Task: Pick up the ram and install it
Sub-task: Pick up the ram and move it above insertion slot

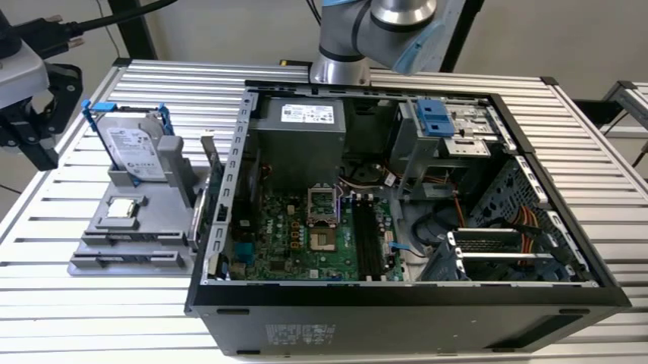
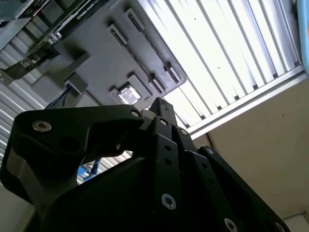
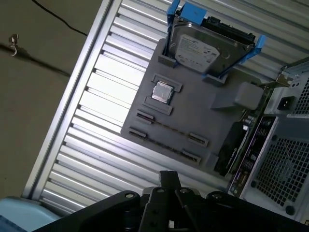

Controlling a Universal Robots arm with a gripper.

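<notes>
You have a ribbed aluminium table (image 1: 61,303). At the exterior view's left, the grey fixture (image 1: 102,227) holds what looks like the ram (image 3: 166,128), a thin strip on edge. Your gripper (image 3: 168,180) hovers above it; I cannot tell its opening. I judge this the approach, and grasping calls for squaring to that edge. To the right, the motherboard slots (image 1: 365,239) look empty.

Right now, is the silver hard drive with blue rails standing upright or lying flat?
Upright: the hard drive stands on edge in the grey holder.
</notes>
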